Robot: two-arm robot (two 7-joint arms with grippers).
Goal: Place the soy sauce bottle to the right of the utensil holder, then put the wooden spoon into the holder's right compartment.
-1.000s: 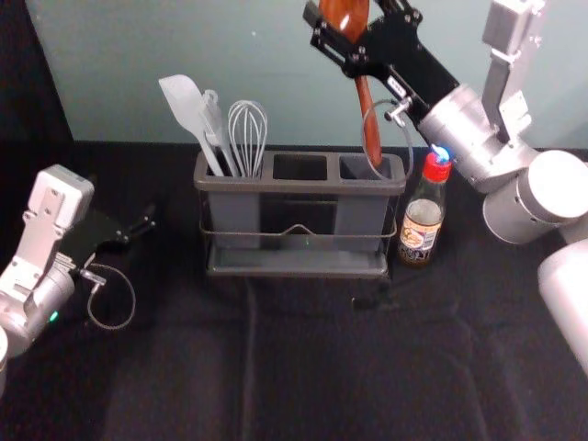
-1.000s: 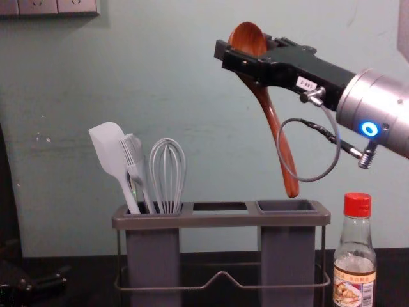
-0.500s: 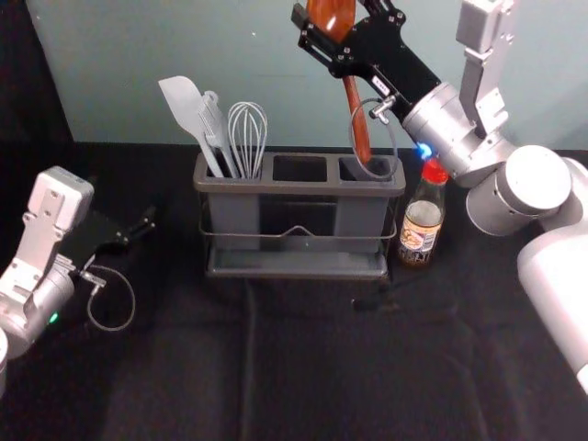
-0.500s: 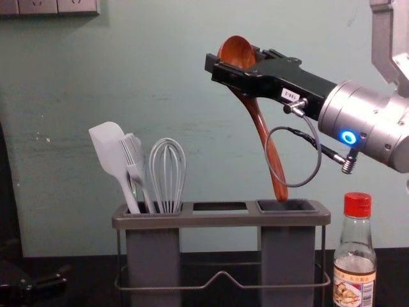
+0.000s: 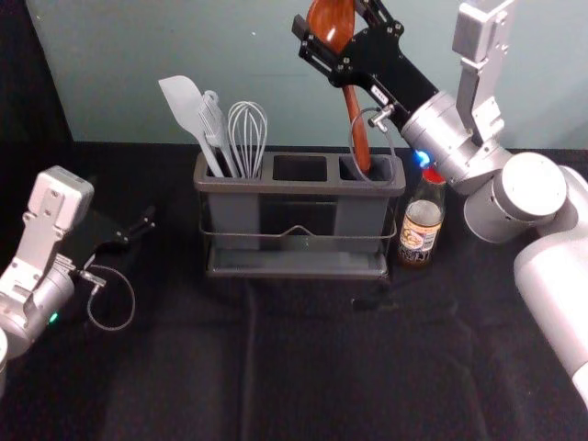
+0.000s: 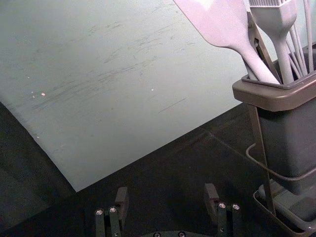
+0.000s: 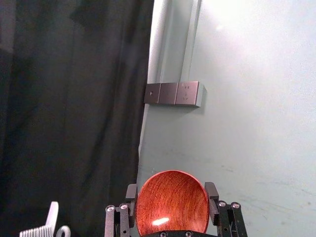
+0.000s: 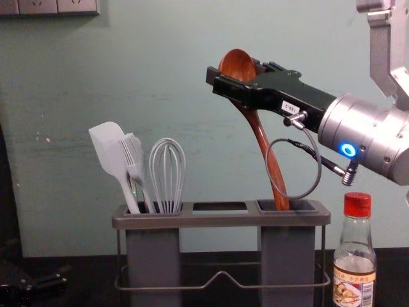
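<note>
In the head view my right gripper [image 5: 328,41] is above the utensil holder [image 5: 260,186], shut on the wooden spoon [image 5: 359,129] near its bowl. The spoon [image 8: 263,142] hangs handle down in the chest view, its tip inside the mouth of the right compartment [image 8: 287,259]. The right wrist view has the spoon's bowl [image 7: 173,203] between the fingers of my right gripper [image 7: 172,197]. Just right of the holder the soy sauce bottle [image 5: 422,223] stands upright. My left gripper [image 5: 147,225] is parked at the left; in the left wrist view the gripper [image 6: 167,197] is open.
A grey spatula [image 8: 112,157], a brush [image 8: 135,167] and a whisk [image 8: 167,176] stand in the holder's left compartment. The wall [image 5: 276,73] rises behind the dark table [image 5: 349,386].
My right gripper has shifted left and come down with the spoon, whose handle tip has passed from above the right compartment into its opening. The left arm is unmoved.
</note>
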